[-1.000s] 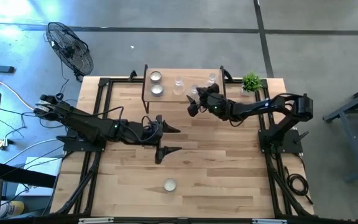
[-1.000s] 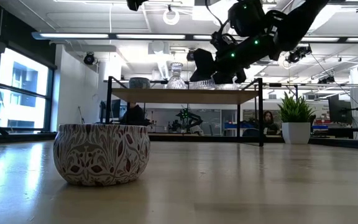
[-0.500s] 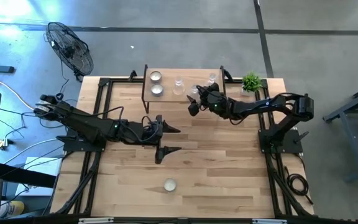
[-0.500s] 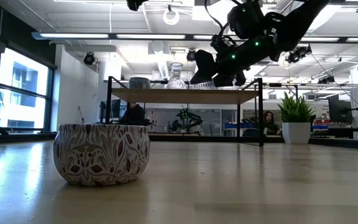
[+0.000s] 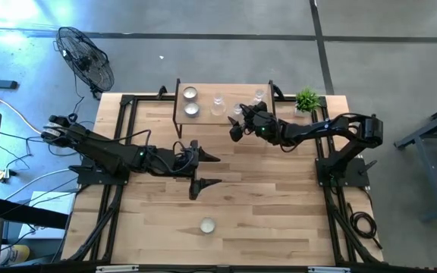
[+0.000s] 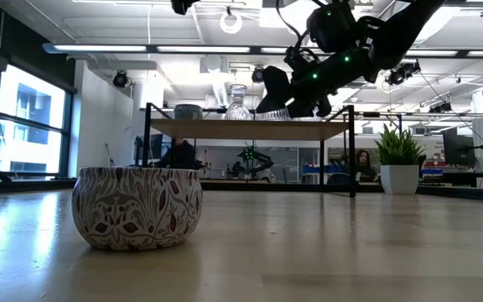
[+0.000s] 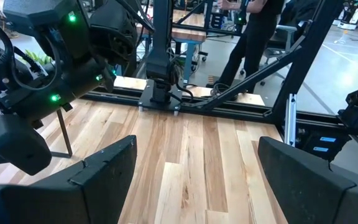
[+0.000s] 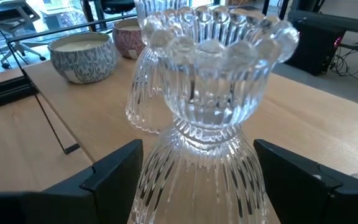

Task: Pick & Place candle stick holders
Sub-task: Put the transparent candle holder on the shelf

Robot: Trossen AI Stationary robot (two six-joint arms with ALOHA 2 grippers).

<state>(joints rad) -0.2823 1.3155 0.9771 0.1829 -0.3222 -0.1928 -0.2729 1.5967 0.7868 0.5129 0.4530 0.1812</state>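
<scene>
The right gripper (image 5: pixel 237 123) reaches over the front edge of a small raised wooden shelf (image 5: pixel 203 119) at the upper middle of the high view. In the right wrist view its two dark fingers (image 8: pixel 114 171) stand spread on either side of a clear ribbed glass stemmed holder (image 8: pixel 213 118) that rises between them; whether they touch the glass cannot be told. Just behind it stands a second clear glass holder (image 8: pixel 143 93), and farther back on the shelf sit two tealight cups: a grey patterned cup (image 8: pixel 82 56) and a pink patterned cup (image 8: pixel 128 37).

From above, the shelf carries the two round cups with white centres at its left end (image 5: pixel 190 94) (image 5: pixel 192 109), one glass holder near the middle (image 5: pixel 218 105) and another at the right end (image 5: pixel 259 96). A small green plant (image 5: pixel 306 99) stands on the table just right of the shelf.

A third tealight cup (image 5: pixel 207 225) sits alone at the lower middle of the table (image 5: pixel 279 212); it fills the lower left of the low view (image 6: pixel 137 207).

The left gripper (image 5: pixel 206 170) hangs over the middle of the table, its fingers (image 7: pixel 98 177) spread wide and holding nothing. A person (image 7: pixel 257 37) stands beyond the table in the left wrist view.
</scene>
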